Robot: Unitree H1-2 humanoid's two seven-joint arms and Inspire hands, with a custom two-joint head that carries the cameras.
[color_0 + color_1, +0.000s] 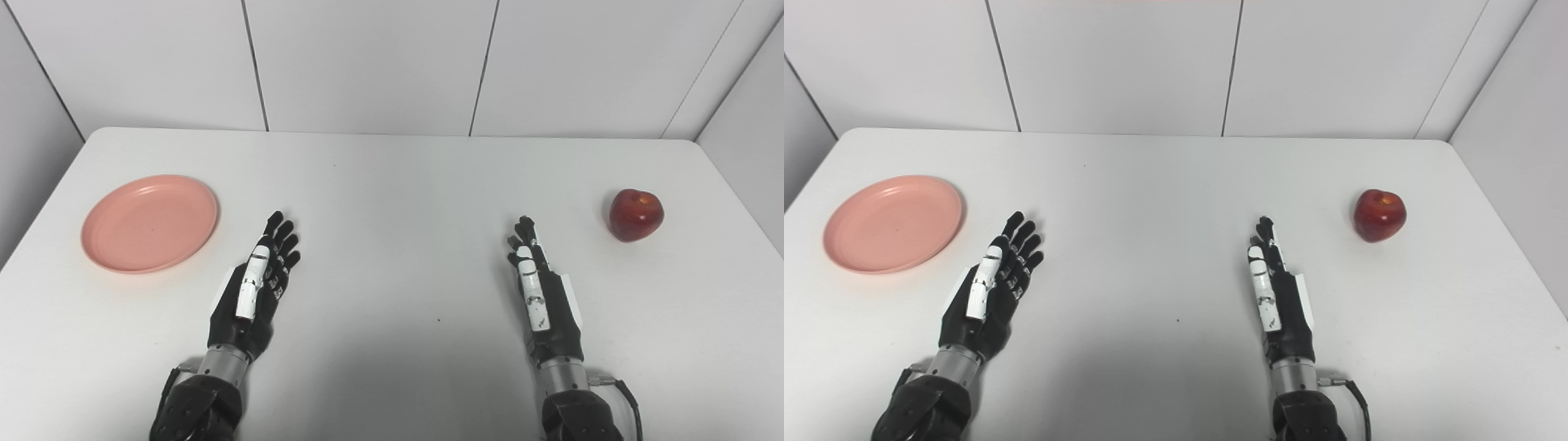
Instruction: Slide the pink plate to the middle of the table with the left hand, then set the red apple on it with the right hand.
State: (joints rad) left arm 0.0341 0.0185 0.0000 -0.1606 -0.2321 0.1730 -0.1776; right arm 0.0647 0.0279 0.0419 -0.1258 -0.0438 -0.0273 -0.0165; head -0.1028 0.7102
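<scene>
— Pink plate point(150, 223) first, please; what do you see in it?

— Nothing lies in it, I see only its bare pink inside; it sits flat on the white table point(392, 184) at the far left side, near the left edge; it is not in the middle of the table.

— And your left hand point(254, 288)?

— My left hand rests low over the table just to the right of the plate; its fingers point(283, 236) are stretched out and a little apart, holding nothing; the fingertips point toward the far side and stay apart from the plate's rim, with a strip of table between them.

— The red apple point(1379, 215)?

— I see it standing on the table at the far right side, stem end up; it is well apart from the plate, across the whole table.

— Right hand point(1280, 294)?

— It is turned on its edge, with the fingers straight and close together, gripping nothing; the apple lies ahead of the fingertips and off to their right, near but not touching.
</scene>
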